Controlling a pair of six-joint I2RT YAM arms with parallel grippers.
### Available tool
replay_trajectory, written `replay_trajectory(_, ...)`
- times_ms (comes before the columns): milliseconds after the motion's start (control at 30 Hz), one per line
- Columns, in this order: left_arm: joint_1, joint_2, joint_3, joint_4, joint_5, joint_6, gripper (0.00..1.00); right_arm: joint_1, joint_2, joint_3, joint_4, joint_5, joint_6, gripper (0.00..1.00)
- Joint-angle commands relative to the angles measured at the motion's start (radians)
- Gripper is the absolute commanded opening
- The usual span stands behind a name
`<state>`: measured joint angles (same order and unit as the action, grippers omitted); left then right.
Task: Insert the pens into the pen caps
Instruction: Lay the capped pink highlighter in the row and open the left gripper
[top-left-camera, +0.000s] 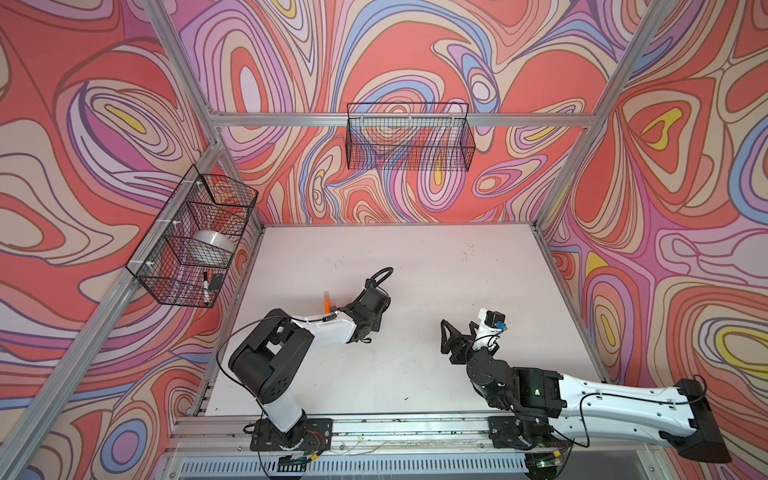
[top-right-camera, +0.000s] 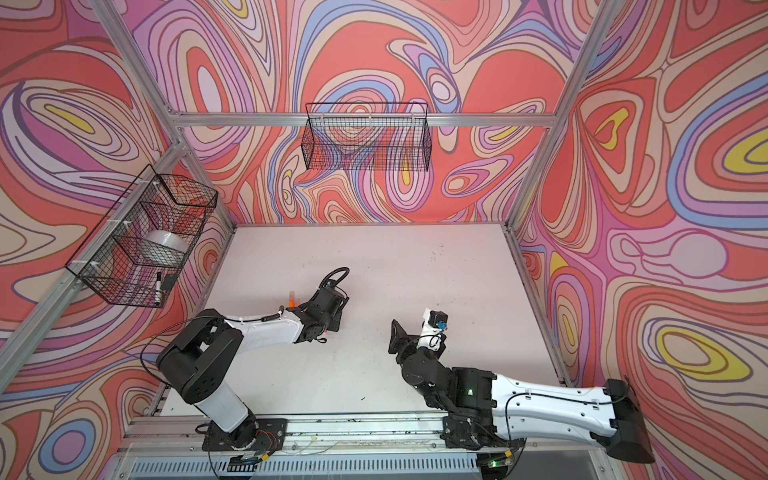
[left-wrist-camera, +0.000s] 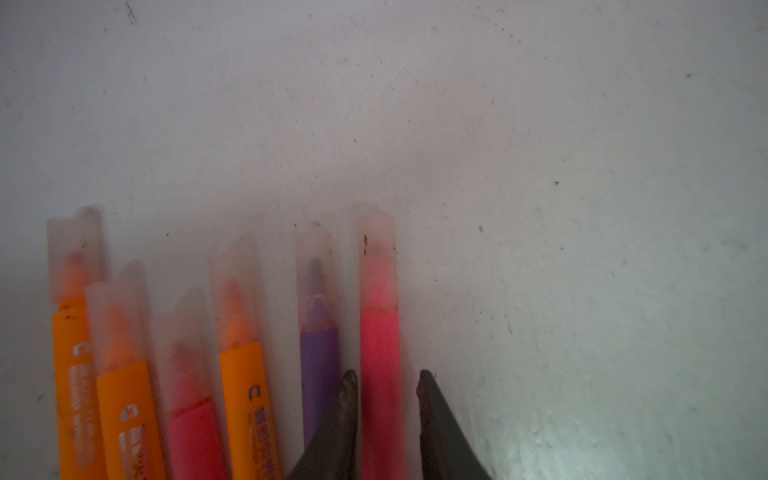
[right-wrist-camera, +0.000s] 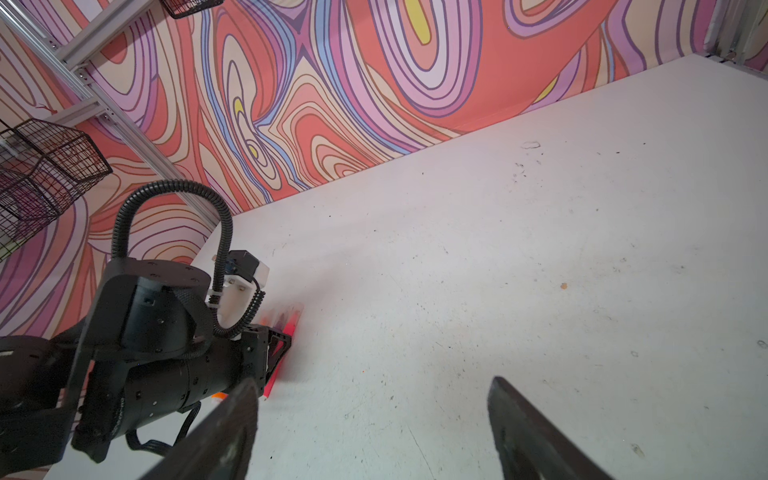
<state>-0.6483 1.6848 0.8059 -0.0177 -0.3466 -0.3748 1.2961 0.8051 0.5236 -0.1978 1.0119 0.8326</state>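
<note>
Left of the table's middle, under my left arm, six pens (left-wrist-camera: 241, 395) lie side by side on the white table (top-left-camera: 415, 257), capped ends toward the far wall. Three are orange, two pink and one purple, and each tip sits inside one of the translucent pen caps (left-wrist-camera: 232, 282).

My left gripper (left-wrist-camera: 387, 374) is down at the end of the row, jaws narrowly parted astride the outermost pink pen (left-wrist-camera: 379, 340). One finger stands in the slot between that pen and the purple pen (left-wrist-camera: 318, 361), close against both; I cannot tell whether it touches. The other finger stands clear of the pink barrel, with a strip of table showing between them, so nothing is clamped. In both top views the arm hides most of the row, and only an orange pen (top-left-camera: 327, 302) peeks out on its far side.

My right gripper (right-wrist-camera: 372, 382) hangs right of centre, jaws spread wide and holding nothing, well apart from the pens. Bare white surface lies between the two grippers and runs on to the far edge and the right edge. The row sits apart from the table's left edge, and a wire basket (top-left-camera: 166, 286) juts from the left wall near that edge.
</note>
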Motion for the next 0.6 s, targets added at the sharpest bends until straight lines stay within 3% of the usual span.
replay_trajectory(0, -0.005, -0.006, 0.027, -0.049, -0.050, -0.011, 0.26, -0.008, -0.007, -0.003, -0.023, 0.025, 0.001, 0.90)
replay_trajectory(200, -0.007, -0.103, 0.035, -0.056, -0.045, 0.009, 0.28, -0.015, -0.002, 0.036, -0.051, 0.029, -0.015, 0.94)
replay_trajectory(333, -0.007, -0.290, 0.051, -0.056, -0.053, 0.035, 0.38, -0.034, 0.075, 0.142, -0.123, 0.114, 0.049, 0.98)
replay_trajectory(433, -0.005, -0.441, 0.051, -0.050, -0.111, 0.025, 0.52, -0.035, 0.143, 0.136, 0.176, 0.128, -0.228, 0.98)
replay_trajectory(500, -0.005, -0.521, 0.056, -0.071, -0.176, 0.005, 0.63, -0.043, 0.196, 0.109, 0.475, 0.004, -0.562, 0.98)
replay_trajectory(567, -0.001, -0.597, 0.024, -0.011, -0.239, 0.037, 0.73, -0.078, 0.251, 0.147, 0.527, -0.117, -0.708, 0.98)
